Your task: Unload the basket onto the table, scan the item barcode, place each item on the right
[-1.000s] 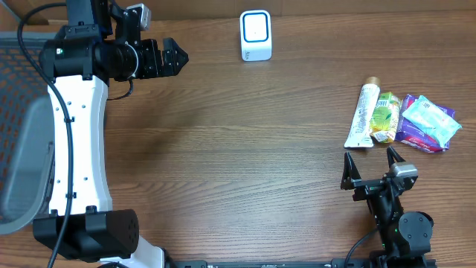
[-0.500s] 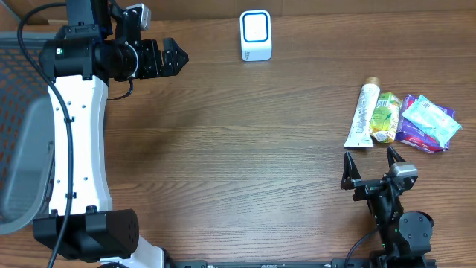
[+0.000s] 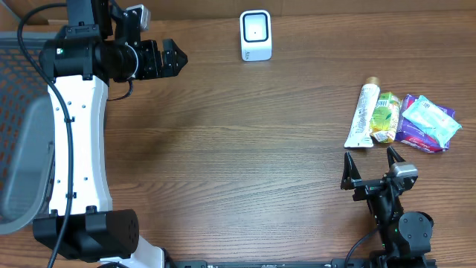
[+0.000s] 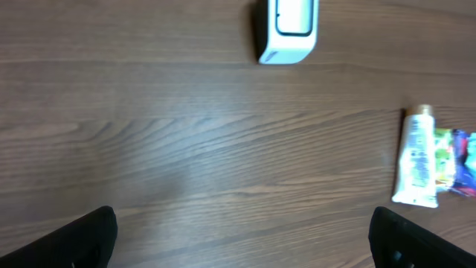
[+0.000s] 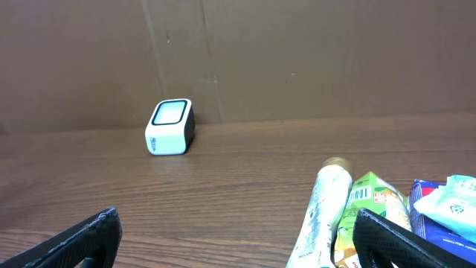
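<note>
The brown wooden bench (image 3: 245, 149) carries a white box-shaped scanner (image 3: 256, 35) at twelve o'clock. At three o'clock the items lie packed: a white tube with gold cap (image 3: 362, 115) touches a green carton (image 3: 385, 117), beside a purple packet (image 3: 413, 128). The left pincer (image 3: 178, 58) and the right pincer (image 3: 368, 160) stand wide apart, empty. A finger descending there may shove the neighbour.

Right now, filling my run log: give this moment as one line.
left gripper: open, empty | right gripper: open, empty | scanner: standing, untouched | tube: lying, ungrasped
</note>
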Robot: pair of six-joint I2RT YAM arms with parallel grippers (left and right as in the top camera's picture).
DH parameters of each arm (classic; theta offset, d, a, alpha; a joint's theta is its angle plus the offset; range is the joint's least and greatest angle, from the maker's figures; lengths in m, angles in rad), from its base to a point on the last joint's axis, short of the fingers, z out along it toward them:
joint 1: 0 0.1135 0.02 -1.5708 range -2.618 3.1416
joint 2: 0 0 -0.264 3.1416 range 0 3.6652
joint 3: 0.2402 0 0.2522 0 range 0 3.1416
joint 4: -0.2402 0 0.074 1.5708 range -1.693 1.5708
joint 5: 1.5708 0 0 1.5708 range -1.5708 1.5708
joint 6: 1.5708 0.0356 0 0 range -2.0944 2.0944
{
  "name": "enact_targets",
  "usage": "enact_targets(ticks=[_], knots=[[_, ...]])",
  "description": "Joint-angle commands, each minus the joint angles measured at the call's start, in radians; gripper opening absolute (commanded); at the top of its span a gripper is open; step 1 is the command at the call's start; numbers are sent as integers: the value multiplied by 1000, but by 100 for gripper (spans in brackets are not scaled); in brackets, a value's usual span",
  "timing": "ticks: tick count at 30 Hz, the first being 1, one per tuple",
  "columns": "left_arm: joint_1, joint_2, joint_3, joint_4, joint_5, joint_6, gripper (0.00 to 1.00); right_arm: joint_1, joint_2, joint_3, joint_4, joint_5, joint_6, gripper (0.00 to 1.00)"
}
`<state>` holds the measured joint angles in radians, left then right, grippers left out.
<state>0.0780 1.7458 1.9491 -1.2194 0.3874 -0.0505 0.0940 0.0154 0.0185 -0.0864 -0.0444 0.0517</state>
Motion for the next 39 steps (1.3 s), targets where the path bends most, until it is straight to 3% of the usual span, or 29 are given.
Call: enact_targets(ticks=[1,6,10,13,14,17,26,31,39], knots=[[-13,0,0,-26,-93,-5,99,1,-12,-11,6,10,0,100],[-14,-28,-3,-38,-135,44,100,1,-12,-11,6,10,0,100],[-27,-117,-96,74,-131,169,100,1,-12,-11,6,10,0,100],[-33,-249,-280,241,-124,246,100,1,-12,-11,6,10,0,100],[-32,-359,-441,379,-125,266,99,1,-12,-11,6,10,0,100],[-32,-554,-725,605,-124,330,100,1,-12,-11,6,10,0,100],[-30,-948,-1252,1005,-163,401,100,1,-12,-11,6,10,0,100],[-32,-1144,-1479,1146,-163,464,100,1,-12,-11,6,10,0,100],[-34,-1418,-1707,1176,-181,513,100,1,-12,-11,6,10,0,100]])
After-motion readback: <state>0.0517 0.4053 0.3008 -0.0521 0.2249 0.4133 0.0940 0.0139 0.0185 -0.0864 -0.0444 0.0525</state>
